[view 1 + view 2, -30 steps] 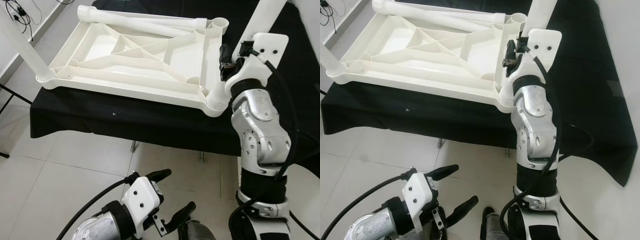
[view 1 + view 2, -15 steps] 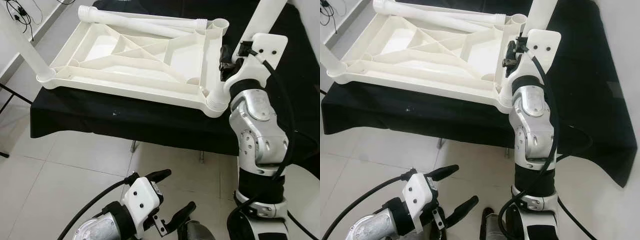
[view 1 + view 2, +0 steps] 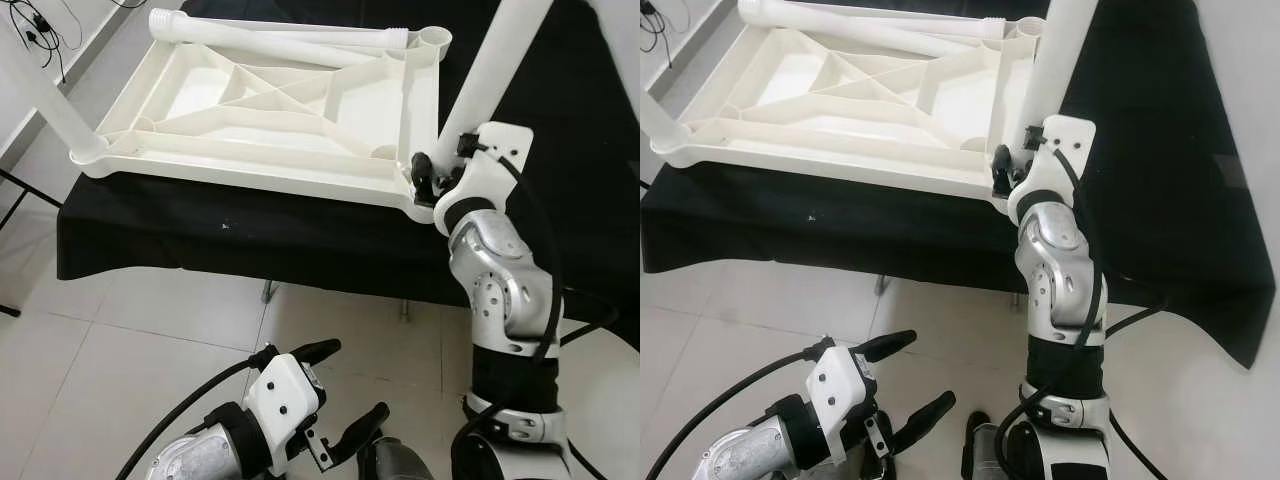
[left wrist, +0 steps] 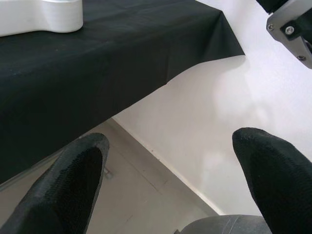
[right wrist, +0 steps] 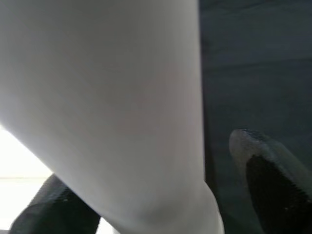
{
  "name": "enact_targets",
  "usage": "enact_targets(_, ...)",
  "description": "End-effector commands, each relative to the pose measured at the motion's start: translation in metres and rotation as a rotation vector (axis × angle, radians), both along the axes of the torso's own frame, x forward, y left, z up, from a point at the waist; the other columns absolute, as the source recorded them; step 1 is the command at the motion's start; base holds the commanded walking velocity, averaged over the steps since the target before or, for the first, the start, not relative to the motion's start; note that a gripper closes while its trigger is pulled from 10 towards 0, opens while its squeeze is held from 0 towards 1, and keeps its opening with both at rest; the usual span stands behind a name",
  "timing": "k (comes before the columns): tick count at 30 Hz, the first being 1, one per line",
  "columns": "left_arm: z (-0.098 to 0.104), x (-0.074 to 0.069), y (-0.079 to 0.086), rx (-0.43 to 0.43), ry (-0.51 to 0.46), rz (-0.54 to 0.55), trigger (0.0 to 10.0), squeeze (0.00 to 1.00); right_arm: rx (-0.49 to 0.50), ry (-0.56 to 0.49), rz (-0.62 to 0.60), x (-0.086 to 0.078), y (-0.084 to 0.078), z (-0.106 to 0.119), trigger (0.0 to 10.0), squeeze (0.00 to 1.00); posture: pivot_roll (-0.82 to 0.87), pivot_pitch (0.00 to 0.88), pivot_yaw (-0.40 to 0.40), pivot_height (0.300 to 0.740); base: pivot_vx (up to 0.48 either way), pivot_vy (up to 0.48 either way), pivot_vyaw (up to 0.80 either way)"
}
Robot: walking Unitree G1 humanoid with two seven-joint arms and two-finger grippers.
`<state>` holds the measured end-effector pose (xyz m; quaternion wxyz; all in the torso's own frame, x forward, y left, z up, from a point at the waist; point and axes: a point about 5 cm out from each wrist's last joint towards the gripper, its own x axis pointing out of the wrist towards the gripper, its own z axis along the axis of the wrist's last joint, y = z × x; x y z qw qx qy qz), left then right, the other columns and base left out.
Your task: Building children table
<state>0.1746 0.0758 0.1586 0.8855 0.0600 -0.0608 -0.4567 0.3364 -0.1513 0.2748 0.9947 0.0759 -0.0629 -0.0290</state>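
A white plastic tabletop [image 3: 270,110] lies upside down on a black-draped table [image 3: 250,240]. One white leg [image 3: 45,100] stands in its near-left corner socket. A second leg [image 3: 280,40] lies along the far edge. A third leg [image 3: 490,70] rises from the near-right corner. My right gripper [image 3: 425,180] is at this leg's base, open, with a finger on each side; in the right wrist view the leg [image 5: 107,107] sits between the wide-spread fingers [image 5: 268,185]. My left gripper [image 3: 340,390] hangs low over the tiled floor, open, holding nothing.
The black cloth hangs over the table's front edge and drapes down on the right [image 3: 1200,250]. Cables [image 3: 35,25] hang against the wall at the far left. A thin dark stand [image 3: 12,200] is at the left edge. Metal table legs [image 3: 268,292] show beneath.
My right gripper has slid down the near-right leg, from partway up it to its base at the corner socket. The left arm has stayed put.
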Motion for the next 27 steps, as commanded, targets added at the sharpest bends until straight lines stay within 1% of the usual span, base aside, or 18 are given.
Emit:
enact_targets(1,-0.005,-0.002,0.001,0.009,0.018,0.001,10.0,0.00,0.015,-0.060,0.059,-0.001,0.000,0.008,10.0,0.00,0.07,0.324,0.024,0.740,0.000,0.000,0.00)
enact_targets(4,-0.005,-0.002,0.001,0.009,0.017,0.001,10.0,0.00,0.010,-0.084,0.087,-0.001,0.000,0.013,10.0,0.00,0.07,0.324,0.024,0.740,0.000,0.000,0.00)
enact_targets(5,-0.005,-0.002,0.001,0.009,0.017,0.001,10.0,0.00,0.001,-0.104,0.102,0.000,-0.003,0.017,10.0,0.00,0.07,0.323,0.023,0.740,0.000,0.000,0.00)
enact_targets(6,-0.005,-0.002,0.001,0.009,0.017,0.001,10.0,0.00,0.001,-0.104,0.102,0.000,-0.003,0.017,10.0,0.00,0.07,0.323,0.023,0.740,0.000,0.000,0.00)
enact_targets(8,-0.005,-0.002,0.000,0.008,0.015,0.002,10.0,0.00,-0.022,-0.151,0.125,0.004,-0.012,0.029,10.0,0.00,0.07,0.322,0.019,0.740,0.000,0.000,0.00)
enact_targets(9,-0.005,-0.002,0.000,0.008,0.015,0.002,10.0,0.00,-0.022,-0.151,0.125,0.004,-0.012,0.029,10.0,0.00,0.07,0.322,0.019,0.740,0.000,0.000,0.00)
enact_targets(10,-0.005,-0.002,0.000,0.008,0.014,0.002,10.0,0.00,-0.021,-0.189,0.171,0.006,-0.014,0.036,10.0,0.00,0.07,0.322,0.019,0.740,0.000,0.000,0.00)
enact_targets(13,-0.005,-0.002,0.000,0.007,0.012,0.005,10.0,0.00,-0.069,-0.272,0.304,0.009,-0.018,0.052,10.0,0.00,0.07,0.323,0.017,0.740,0.000,0.000,0.00)
enact_targets(16,-0.005,-0.002,0.000,0.007,0.012,0.005,10.0,0.00,-0.078,-0.281,0.322,0.009,-0.019,0.054,10.0,0.00,0.07,0.323,0.017,0.740,0.000,0.000,0.00)
enact_targets(18,-0.005,-0.002,0.000,0.007,0.010,0.008,10.0,0.00,-0.163,-0.319,0.375,0.012,-0.028,0.067,10.0,0.00,0.08,0.325,0.010,0.740,0.000,0.000,0.00)
enact_targets(19,-0.005,-0.002,0.000,0.008,0.009,0.009,10.0,0.00,-0.185,-0.329,0.402,0.013,-0.031,0.072,10.0,0.00,0.08,0.325,0.010,0.740,0.000,0.000,0.00)
enact_targets(20,-0.005,-0.003,0.000,0.008,0.008,0.011,10.0,0.00,-0.211,-0.336,0.434,0.013,-0.034,0.077,9.5,0.00,0.08,0.326,0.008,0.740,0.000,0.000,0.00)
enact_targets(21,-0.005,-0.003,0.000,0.008,0.008,0.013,10.0,0.00,-0.227,-0.338,0.469,0.013,-0.034,0.081,1.4,0.00,0.08,0.326,0.008,0.740,0.000,0.000,0.00)
enact_targets(24,-0.005,-0.003,0.000,0.008,0.008,0.015,10.0,0.00,-0.244,-0.340,0.505,0.013,-0.034,0.084,1.4,0.00,0.08,0.326,0.008,0.740,0.000,0.000,0.00)
enact_targets(25,-0.005,-0.003,0.000,0.008,0.008,0.016,10.0,0.00,-0.253,-0.340,0.526,0.013,-0.034,0.086,0.0,0.00,0.08,0.332,0.007,0.740,0.000,0.000,0.00)
enact_targets(27,-0.005,-0.003,0.000,0.008,0.008,0.017,10.0,0.00,-0.258,-0.340,0.536,0.014,-0.035,0.087,0.0,0.00,0.08,0.332,0.007,0.740,0.000,0.000,0.00)
